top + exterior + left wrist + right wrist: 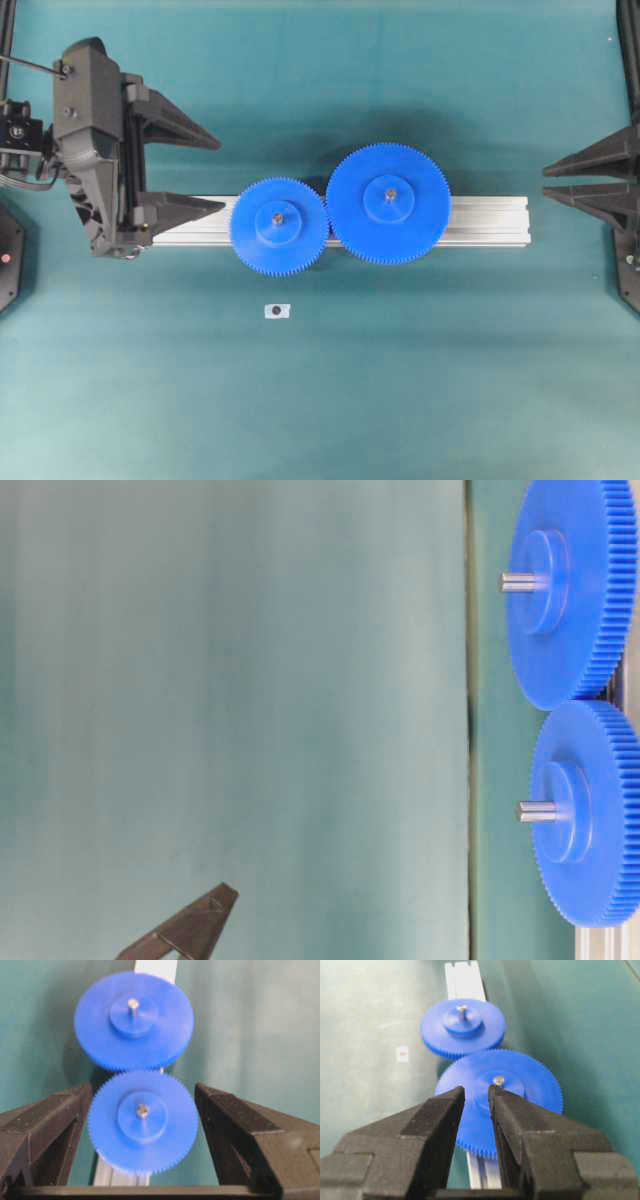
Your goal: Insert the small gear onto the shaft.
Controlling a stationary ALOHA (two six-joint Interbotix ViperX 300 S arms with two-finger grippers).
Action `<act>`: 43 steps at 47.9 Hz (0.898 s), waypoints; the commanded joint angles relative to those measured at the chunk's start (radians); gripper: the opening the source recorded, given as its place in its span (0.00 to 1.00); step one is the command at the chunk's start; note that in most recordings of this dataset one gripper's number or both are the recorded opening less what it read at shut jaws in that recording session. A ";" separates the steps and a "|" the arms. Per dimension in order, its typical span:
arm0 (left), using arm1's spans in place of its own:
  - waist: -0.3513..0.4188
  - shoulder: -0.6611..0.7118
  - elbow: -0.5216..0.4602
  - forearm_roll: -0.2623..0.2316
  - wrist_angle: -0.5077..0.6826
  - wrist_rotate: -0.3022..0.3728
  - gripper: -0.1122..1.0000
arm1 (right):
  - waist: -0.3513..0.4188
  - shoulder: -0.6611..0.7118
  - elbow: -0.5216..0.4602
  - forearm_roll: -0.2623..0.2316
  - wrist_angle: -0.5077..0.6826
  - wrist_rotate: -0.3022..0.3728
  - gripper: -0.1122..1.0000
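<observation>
Small gear (279, 222) seated on the shaft (277, 215), frame centre; left pincer (200, 172) spread wide, empty; withdrawal is best made straight, untouched.

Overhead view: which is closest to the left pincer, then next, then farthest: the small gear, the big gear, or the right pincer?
1. Small gear: on the rail, just right of the left pincer, already on its shaft.
2. Big gear: further right, meshing with the small one.
3. Right pincer: at the far right edge.
</observation>
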 commanded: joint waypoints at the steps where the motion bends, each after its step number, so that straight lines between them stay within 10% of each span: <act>1: -0.003 -0.012 -0.020 0.003 0.000 0.002 0.85 | -0.006 0.006 -0.009 0.002 -0.009 0.006 0.44; 43: -0.014 -0.133 0.067 0.003 0.094 0.000 0.82 | -0.006 0.006 -0.006 0.002 -0.008 0.006 0.44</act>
